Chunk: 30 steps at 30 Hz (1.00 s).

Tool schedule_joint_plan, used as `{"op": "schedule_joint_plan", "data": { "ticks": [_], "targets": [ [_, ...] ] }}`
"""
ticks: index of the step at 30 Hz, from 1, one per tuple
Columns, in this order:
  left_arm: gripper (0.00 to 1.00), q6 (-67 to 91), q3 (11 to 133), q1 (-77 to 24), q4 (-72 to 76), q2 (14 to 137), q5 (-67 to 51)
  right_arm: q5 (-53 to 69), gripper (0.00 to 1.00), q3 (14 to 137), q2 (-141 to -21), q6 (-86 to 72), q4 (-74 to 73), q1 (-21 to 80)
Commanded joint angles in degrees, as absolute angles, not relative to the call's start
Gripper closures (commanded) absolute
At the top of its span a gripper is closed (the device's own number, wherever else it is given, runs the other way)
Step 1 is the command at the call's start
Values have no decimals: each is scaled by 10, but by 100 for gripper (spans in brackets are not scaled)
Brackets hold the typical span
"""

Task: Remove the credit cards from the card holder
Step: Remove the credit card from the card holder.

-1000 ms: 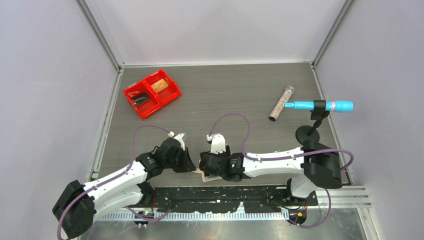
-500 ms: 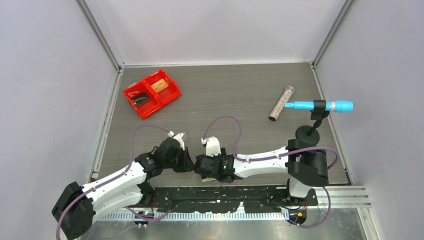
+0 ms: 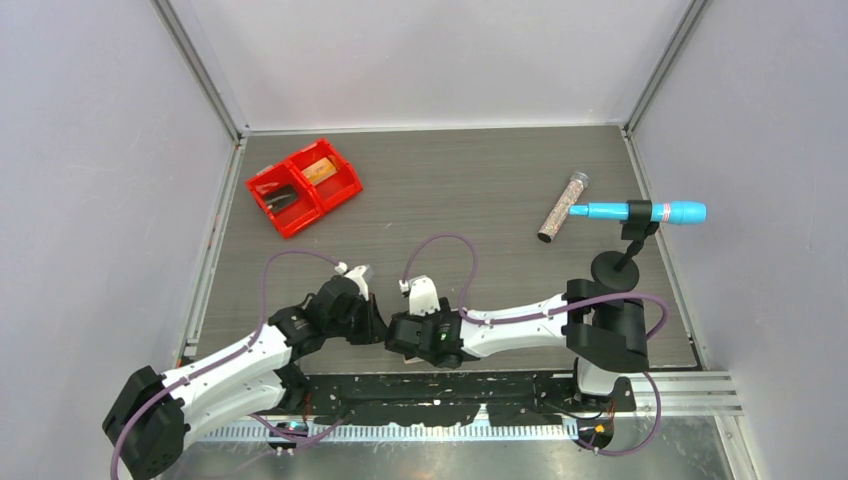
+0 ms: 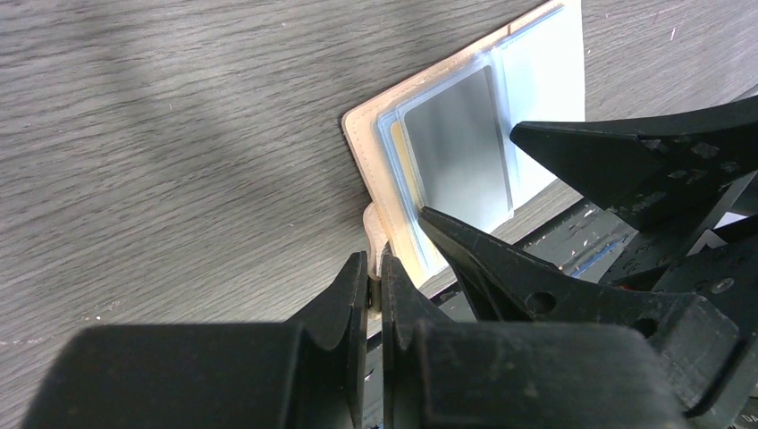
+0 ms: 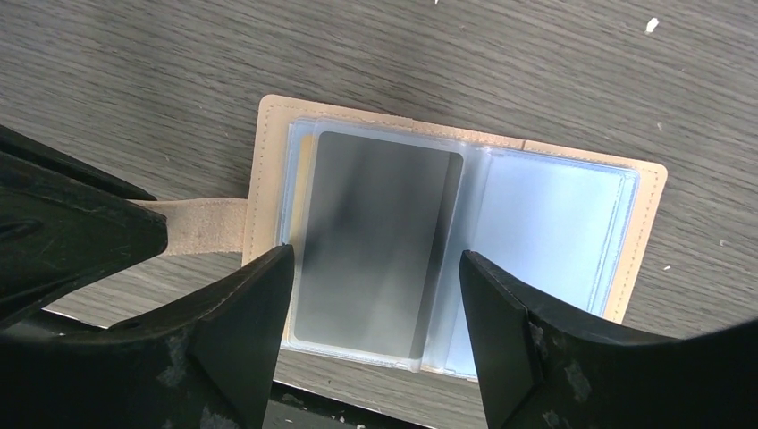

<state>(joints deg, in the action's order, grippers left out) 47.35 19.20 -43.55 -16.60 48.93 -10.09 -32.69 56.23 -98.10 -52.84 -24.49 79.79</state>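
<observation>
The card holder (image 5: 268, 161) lies spread open at the table's near edge, tan rim around blue-grey clear sleeves. A dark grey credit card (image 5: 375, 232) sits in its left sleeve, with a yellowish card edge (image 5: 304, 179) under it. My left gripper (image 4: 374, 264) is shut on the holder's snap tab (image 5: 201, 223). Just above the holder, my right gripper (image 5: 375, 259) is open, its fingers either side of the grey card (image 4: 460, 143) and apart from it. In the top view both grippers (image 3: 385, 328) meet and hide the holder.
A red two-compartment bin (image 3: 303, 185) sits at the far left. A glittery tube (image 3: 562, 207) and a blue pen-like tool (image 3: 640, 212) on a black stand (image 3: 612, 268) are at the right. A black rail (image 3: 450, 385) runs just beyond the table's near edge.
My right gripper has moved down beside the left gripper, and now covers more of the holder in the top view. The left arm has stayed put.
</observation>
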Motion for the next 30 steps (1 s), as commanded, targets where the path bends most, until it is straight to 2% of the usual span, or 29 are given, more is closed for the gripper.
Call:
{"op": "schedule_joint_plan", "data": {
  "ticks": [1,15,30],
  "targets": [
    [100,469,187,-439,-162,480,-97,-375,26,594,-986,-543,-292,808],
    [100,470,184,-439,-160,482,-96,-409,26,608,-980,-561,-342,817],
    [100,465,185,-439,-164,490,-89,-425,27,581,-924,-583,-367,817]
  ]
}}
